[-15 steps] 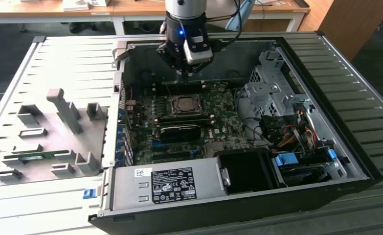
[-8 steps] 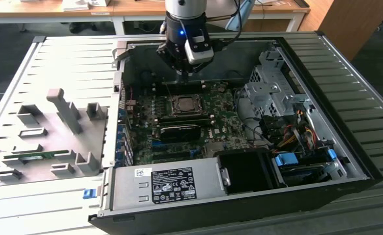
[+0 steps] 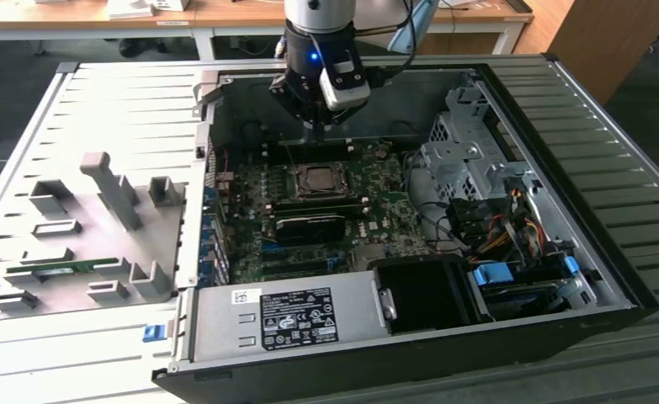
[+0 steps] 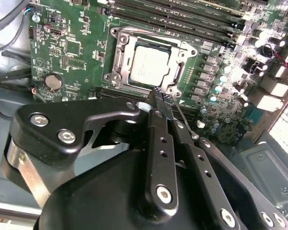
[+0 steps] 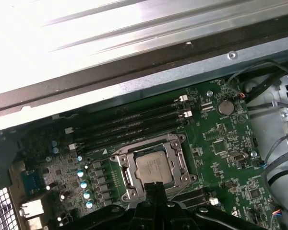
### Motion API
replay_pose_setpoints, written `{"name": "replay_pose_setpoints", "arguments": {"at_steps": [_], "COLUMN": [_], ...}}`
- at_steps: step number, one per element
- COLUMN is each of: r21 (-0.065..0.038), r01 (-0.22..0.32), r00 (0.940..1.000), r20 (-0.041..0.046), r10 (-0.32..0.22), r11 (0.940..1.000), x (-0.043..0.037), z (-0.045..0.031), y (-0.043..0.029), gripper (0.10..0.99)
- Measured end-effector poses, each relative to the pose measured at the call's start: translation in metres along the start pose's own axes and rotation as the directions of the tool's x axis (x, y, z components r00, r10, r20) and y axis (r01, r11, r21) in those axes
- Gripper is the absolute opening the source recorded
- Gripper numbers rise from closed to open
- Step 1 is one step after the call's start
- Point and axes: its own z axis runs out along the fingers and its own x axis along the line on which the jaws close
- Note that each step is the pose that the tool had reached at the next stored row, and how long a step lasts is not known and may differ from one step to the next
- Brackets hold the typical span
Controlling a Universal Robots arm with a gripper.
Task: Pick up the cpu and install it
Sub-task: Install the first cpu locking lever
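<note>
The cpu (image 4: pixel 151 65) already sits flat in its socket (image 4: pixel 116 60) in the middle of the green board (image 4: pixel 67 45). In the exterior view the cpu (image 3: pixel 319 178) lies at about 6 o'clock from the gripper (image 3: pixel 316 135), which hangs just above it inside the open case (image 3: pixel 598 210). In the second wrist view the gripper (image 4: pixel 159 98) has its two thin fingers (image 4: pixel 156 139) pressed together, with nothing between them, and the tips are near the socket's corner.

The cpu looks small, flat, light and stiff. Its metal top is smooth, so I think it could slip. The underside is likely easy to hurt, so the safest hold would be on two opposite edges, with a soft squeeze, keeping it level.
</note>
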Motion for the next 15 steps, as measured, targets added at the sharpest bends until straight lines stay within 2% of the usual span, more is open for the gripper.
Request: {"name": "replay_pose_setpoints", "arguments": {"at_steps": [4, 9, 12, 15], "r21": [0.000, -0.002, -0.003, -0.004], "r01": [0.019, 0.085, 0.135, 0.188], "r00": [0.9998, 0.9964, 0.9909, 0.9822], "r20": [-0.0005, -0.0020, -0.0031, -0.0043], "r10": [-0.019, -0.085, -0.135, -0.188], "r11": [0.9998, 0.9964, 0.9909, 0.9822], "x": [0.0000, 0.0000, 0.0000, 0.0000], "z": [0.0000, 0.0001, 0.0003, 0.0005], "y": [-0.0001, -0.0001, -0.0001, -0.0002], "gripper": [0.106, 0.106, 0.106, 0.106]}}
